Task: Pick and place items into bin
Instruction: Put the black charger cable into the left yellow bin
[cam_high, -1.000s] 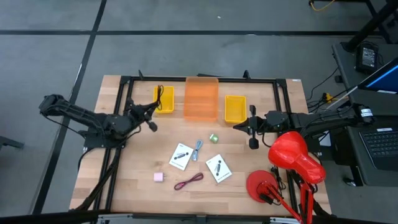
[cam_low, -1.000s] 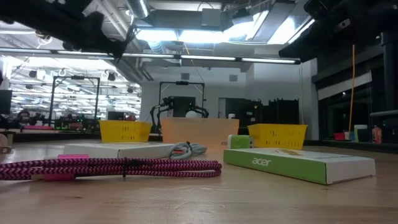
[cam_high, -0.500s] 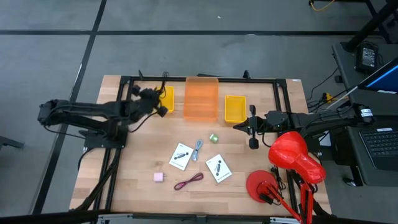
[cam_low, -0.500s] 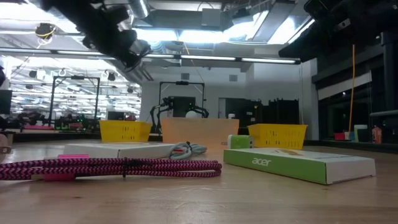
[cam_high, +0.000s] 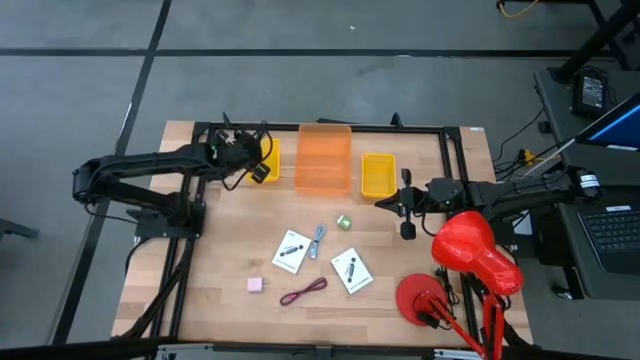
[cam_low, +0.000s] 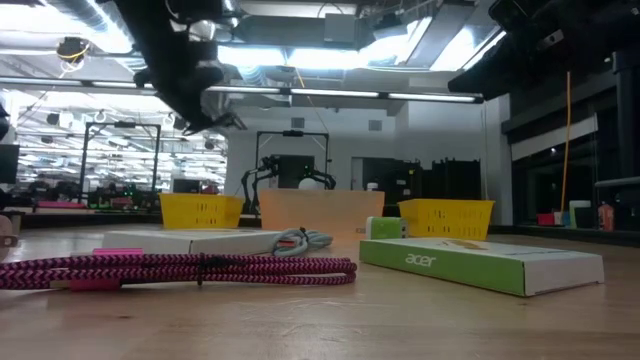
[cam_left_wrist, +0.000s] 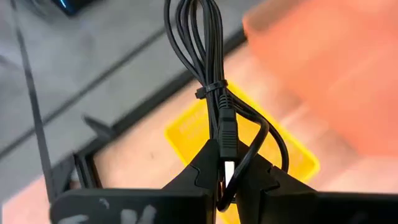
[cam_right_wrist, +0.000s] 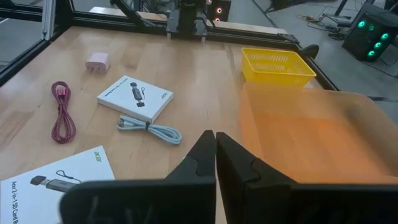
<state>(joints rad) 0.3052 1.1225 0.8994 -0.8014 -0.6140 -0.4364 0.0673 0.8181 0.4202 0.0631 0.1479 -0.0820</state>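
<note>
Holding one bundled black cord (cam_left_wrist: 214, 74) pinched between its fingers, the left gripper (cam_high: 258, 165) hung over the left of two yellow baskets (cam_high: 267, 160), beside one orange bin (cam_high: 323, 158). The right gripper (cam_high: 404, 205) waited near the other yellow basket (cam_high: 377, 174), fingers pressed together on nothing. On the table (cam_high: 220, 280) lay two white cards (cam_high: 291, 250) (cam_high: 350, 270), one green cube (cam_high: 343, 221), one pink square (cam_high: 255, 285), one maroon cord (cam_high: 304, 291) and one blue-grey cable (cam_high: 318, 240)
</note>
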